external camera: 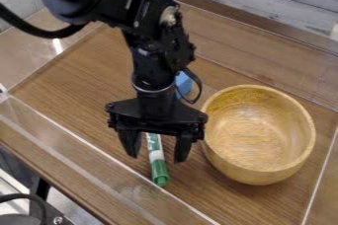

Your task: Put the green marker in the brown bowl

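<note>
Wooden table (79, 81): open gripper (157, 151) straddles the marker (156, 160) near its front edge, beside the bowl (259, 132); closing comes next.

**A wooden table, a clear wall and a small blue thing**

A brown wooden table (79, 81) with visible grain fills most of the view. A clear plastic wall (66, 145) runs along its near edge. A small blue object (193, 83) sits on the table, partly hidden, so its shape cannot be told.

hidden: green marker (156, 160) upper end behind gripper (157, 146) | cut off: arm at top-left edge
</note>
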Tool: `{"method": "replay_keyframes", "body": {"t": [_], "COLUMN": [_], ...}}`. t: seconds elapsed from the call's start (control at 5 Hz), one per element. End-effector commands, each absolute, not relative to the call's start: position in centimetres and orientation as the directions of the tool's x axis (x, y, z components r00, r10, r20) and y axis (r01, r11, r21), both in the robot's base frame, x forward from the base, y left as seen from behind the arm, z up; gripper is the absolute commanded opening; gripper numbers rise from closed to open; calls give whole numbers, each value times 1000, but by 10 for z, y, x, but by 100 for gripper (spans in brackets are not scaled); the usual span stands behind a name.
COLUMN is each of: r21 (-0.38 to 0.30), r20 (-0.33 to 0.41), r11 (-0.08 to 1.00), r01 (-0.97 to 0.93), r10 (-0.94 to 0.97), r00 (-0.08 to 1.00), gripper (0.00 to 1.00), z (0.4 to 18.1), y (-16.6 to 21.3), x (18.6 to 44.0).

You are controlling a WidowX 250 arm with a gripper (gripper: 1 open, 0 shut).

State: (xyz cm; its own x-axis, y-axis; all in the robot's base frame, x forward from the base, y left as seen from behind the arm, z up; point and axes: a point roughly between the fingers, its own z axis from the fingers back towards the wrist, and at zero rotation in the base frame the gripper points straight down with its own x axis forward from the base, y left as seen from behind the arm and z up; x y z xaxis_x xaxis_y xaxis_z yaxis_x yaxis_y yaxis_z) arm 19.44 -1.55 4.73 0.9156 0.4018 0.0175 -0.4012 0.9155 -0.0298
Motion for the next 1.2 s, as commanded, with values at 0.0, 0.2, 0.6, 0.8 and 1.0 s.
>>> {"method": "replay_keyframes", "body": {"t": [0.0, 0.2, 0.6, 0.8, 1.0], "r21": [-45, -49, -52, -45, -38], "r20": [50, 52, 54, 53, 52], "r11": [916, 911, 911, 915, 919], "r01": [-400, -409, -409, -400, -392], "r10": [402, 411, 412, 402, 393], "r00": [914, 910, 910, 914, 918], "gripper": [100, 100, 0, 0, 0], "z": [46, 38, 35, 40, 45], "y": [-17, -17, -17, -16, -15], "x": [200, 201, 202, 201, 200]}}
